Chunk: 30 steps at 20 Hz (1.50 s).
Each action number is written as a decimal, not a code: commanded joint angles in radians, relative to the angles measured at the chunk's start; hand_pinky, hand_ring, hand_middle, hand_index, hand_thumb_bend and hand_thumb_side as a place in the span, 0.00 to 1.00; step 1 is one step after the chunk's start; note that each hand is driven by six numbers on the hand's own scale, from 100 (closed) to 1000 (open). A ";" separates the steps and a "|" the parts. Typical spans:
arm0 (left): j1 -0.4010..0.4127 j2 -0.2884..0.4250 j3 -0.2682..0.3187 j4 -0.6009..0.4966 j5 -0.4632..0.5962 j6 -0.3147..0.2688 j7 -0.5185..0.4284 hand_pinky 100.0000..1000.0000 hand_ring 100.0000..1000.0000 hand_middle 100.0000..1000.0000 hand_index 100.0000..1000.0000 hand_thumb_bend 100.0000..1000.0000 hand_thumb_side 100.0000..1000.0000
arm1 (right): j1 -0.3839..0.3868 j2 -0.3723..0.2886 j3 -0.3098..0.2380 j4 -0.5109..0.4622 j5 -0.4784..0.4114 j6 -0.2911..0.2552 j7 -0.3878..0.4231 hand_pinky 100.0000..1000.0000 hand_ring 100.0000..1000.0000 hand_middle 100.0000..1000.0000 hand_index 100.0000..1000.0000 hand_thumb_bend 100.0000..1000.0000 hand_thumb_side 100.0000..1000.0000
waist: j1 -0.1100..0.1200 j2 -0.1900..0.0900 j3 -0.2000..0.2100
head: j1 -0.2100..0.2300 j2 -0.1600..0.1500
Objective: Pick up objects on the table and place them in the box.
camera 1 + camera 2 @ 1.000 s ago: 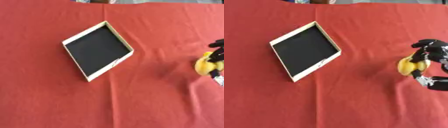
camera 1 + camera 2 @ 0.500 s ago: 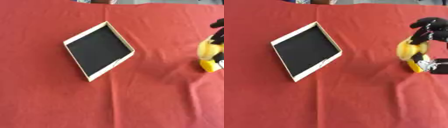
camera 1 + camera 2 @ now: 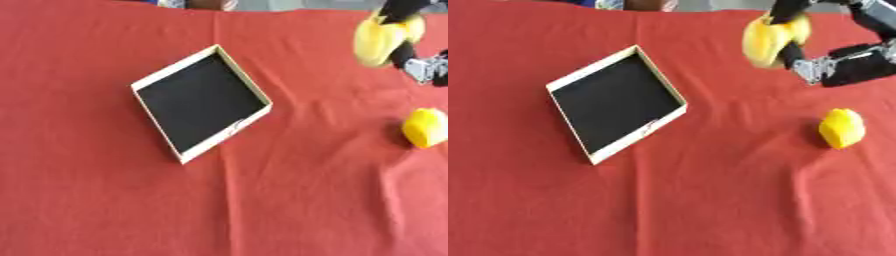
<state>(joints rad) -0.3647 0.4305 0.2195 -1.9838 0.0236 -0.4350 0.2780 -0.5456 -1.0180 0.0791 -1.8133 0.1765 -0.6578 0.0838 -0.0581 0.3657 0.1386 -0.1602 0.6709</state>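
Your right robot hand (image 3: 833,62) at one o'clock curls round a yellow fruit (image 3: 767,39); it looks light, smooth and slippery, so keep hold across its middle toward the box (image 3: 616,102).

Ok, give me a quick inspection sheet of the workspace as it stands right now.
Surface: red cloth-covered table, a few creases.
Job's things: shallow cream-walled square box with black floor, nothing inside; yellow rounded object held above the table; second yellow rounded object lying on the cloth to the right of the box.
Clutter: nothing seen.
Hands: right hand raised at upper right, fingers curled round the held yellow object; left hand not in view.
Cables: nothing seen.
Surroundings: indistinct shapes beyond the far table edge.
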 commanded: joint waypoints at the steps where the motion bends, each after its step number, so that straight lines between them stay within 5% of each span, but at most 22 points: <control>1: -0.015 0.014 -0.002 -0.016 0.010 -0.001 -0.008 0.80 0.83 0.74 0.87 0.00 0.67 | -0.106 0.029 0.063 0.019 -0.027 0.024 0.070 0.78 0.73 0.51 0.47 0.00 0.11 | 0.002 -0.028 0.006 | -0.008 -0.017; 6: -0.014 0.010 -0.005 -0.016 0.016 0.001 -0.012 0.80 0.83 0.74 0.87 0.00 0.67 | -0.270 0.158 0.164 0.096 0.018 0.075 0.156 0.74 0.70 0.51 0.49 0.00 0.11 | 0.000 -0.033 0.017 | -0.008 -0.018; 11: -0.012 0.005 -0.006 -0.016 0.020 0.002 -0.016 0.80 0.83 0.74 0.87 0.00 0.67 | -0.354 0.303 0.223 0.181 0.086 0.115 0.181 0.74 0.71 0.50 0.49 0.00 0.11 | 0.000 -0.034 0.024 | 0.002 -0.017; 21: -0.014 -0.005 -0.011 -0.016 0.029 0.003 -0.025 0.80 0.83 0.74 0.87 0.00 0.67 | -0.381 0.537 0.269 0.389 0.276 0.119 0.215 0.74 0.74 0.50 0.52 0.00 0.11 | 0.005 -0.032 0.037 | -0.007 -0.011; 30: -0.011 -0.013 -0.011 -0.016 0.036 0.006 -0.033 0.80 0.83 0.74 0.86 0.00 0.67 | -0.354 0.610 0.271 0.508 0.457 0.074 0.177 0.74 0.76 0.52 0.57 0.00 0.11 | 0.003 -0.028 0.044 | -0.002 -0.013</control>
<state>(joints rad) -0.3697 0.4035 0.2068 -1.9838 0.0568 -0.4284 0.2493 -0.8868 -0.4043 0.3582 -1.3058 0.6079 -0.5787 0.2731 -0.0607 0.3569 0.1809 -0.1640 0.6660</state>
